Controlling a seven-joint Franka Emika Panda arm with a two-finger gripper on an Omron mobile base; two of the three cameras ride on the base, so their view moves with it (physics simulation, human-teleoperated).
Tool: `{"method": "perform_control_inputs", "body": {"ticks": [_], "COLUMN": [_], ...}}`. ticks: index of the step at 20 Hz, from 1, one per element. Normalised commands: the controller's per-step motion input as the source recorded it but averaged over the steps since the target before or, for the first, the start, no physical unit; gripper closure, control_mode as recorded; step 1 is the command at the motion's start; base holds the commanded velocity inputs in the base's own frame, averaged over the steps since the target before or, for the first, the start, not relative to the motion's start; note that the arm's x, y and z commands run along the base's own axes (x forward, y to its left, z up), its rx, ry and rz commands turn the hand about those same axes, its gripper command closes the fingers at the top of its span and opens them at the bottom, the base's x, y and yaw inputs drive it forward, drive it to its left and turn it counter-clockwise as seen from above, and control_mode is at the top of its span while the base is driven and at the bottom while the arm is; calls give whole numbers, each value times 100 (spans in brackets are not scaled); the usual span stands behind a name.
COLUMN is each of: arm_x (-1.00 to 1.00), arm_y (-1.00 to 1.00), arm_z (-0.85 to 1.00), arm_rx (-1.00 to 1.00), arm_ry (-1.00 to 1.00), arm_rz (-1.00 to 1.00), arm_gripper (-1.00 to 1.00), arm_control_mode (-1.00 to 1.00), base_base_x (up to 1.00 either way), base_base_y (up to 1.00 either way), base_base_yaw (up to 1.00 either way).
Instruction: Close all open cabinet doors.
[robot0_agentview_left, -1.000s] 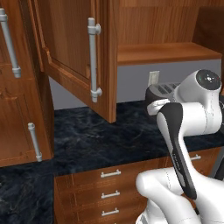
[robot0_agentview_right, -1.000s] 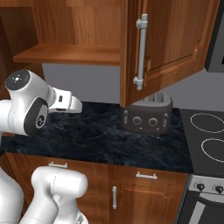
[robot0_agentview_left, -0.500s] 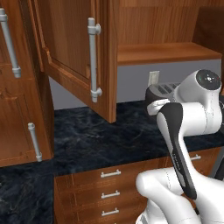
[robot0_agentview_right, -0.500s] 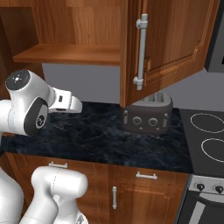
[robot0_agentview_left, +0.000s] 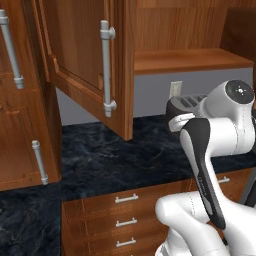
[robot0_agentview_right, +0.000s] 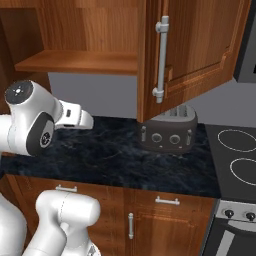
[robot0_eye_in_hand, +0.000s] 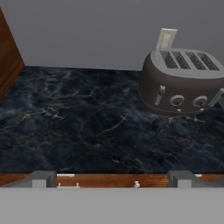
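Dark counter (robot0_eye_in_hand: 87, 127), cabinet doors (robot0_agentview_left: 85, 55) above gripper (robot0_eye_in_hand: 111, 177)

A: Any writing, brand names or numbers to read here?

B: None. The toaster (robot0_eye_in_hand: 186, 83) at the right of the hand view has round knobs and a lever on its front, but no lettering or digits on them can be made out.

A: And the stove knobs (robot0_agentview_right: 237, 214) at the lower right of the right base view?

B: Too small to tell whether they carry marks. The wall outlet (robot0_eye_in_hand: 165, 38) behind the toaster is a plain plate, and the cabinet door (robot0_agentview_left: 87, 60) at the upper left of the left base view bears no label.
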Motion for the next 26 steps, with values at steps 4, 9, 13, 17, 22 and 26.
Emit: {"method": "perform_control_inputs", "body": {"ticks": [4, 9, 13, 17, 22, 26], "arm_x": [-36, -39, -31, -24, -26, -30], "arm_y": [0, 0, 0, 0, 0, 1], "arm_z": [-1, 8, 30, 52, 41, 28], "arm_rx": [-4, 4, 7, 0, 1, 1], "arm_ry": [-19, -24, -9, 1, 19, 38], "arm_rz": [6, 0, 0, 0, -2, -12], "arm_gripper": [-100, -100, -100, -100, -100, -100], "arm_control_mode": [-100, -100, -100, -100, -100, -100], "base_base_x": [0, 0, 0, 0, 0, 0], "base_base_y": [0, 0, 0, 0, 0, 0], "base_base_yaw": [0, 0, 0, 0, 0, 0]}}
